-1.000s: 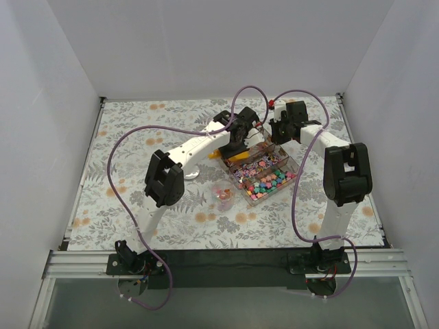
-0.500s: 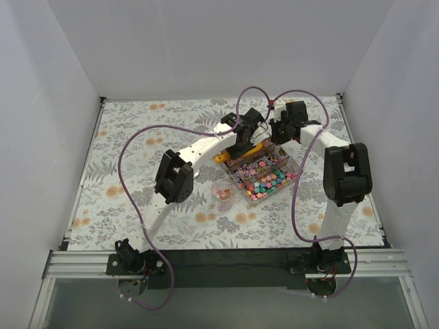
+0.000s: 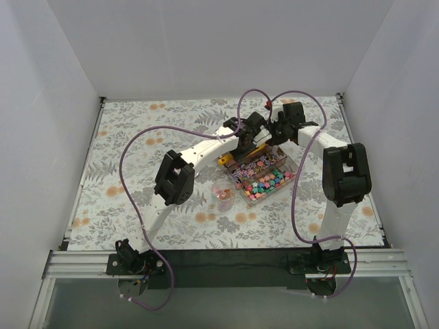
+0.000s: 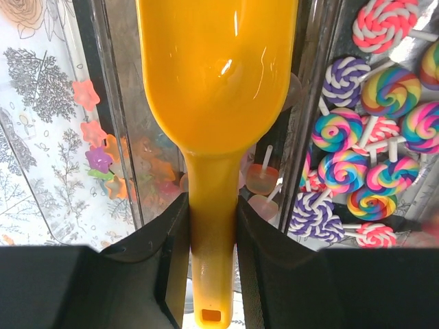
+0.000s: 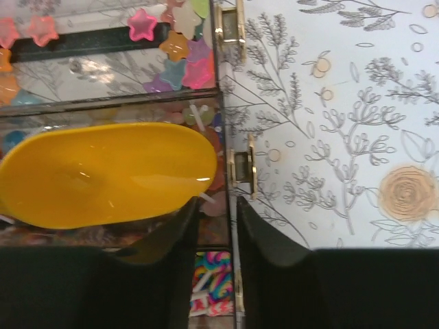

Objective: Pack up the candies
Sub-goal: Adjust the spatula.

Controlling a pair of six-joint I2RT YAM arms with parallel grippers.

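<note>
**Candies in the box, overhead and wrist views.** The candies (image 3: 266,184), small pieces in pink, orange, blue and green too many to count, are heaped in the near compartment of one clear box (image 3: 252,200), which is set right of centre on the flowered tablecloth (image 3: 137,178). In the left wrist view, more than ten swirl lollipops (image 4: 370,103) are seen in a compartment to the right of the scoop. Two translucent orange ones lie under its neck, and several star-shaped pieces (image 4: 92,131) show through the clear plastic to its left. Star-shaped pieces are also seen at the top of the right wrist view, behind a divider. Two gold clasps (image 5: 241,168) are fixed on the box's side wall.

One orange scoop (image 4: 216,68) is held over the box with its bowl upward. Its handle is clamped between the two fingers of the left gripper (image 4: 212,226), which are closed down to the width of that handle.

The right gripper (image 5: 218,233) is placed at the clasp side of the box, its two fingers parted by a narrow gap. The box wall runs along that gap, and nothing is gripped. Contact with the wall cannot be judged.

One small clear cup (image 3: 223,195) with pink contents stands on the cloth just beside the box's near-left corner, apart from both grippers.
</note>
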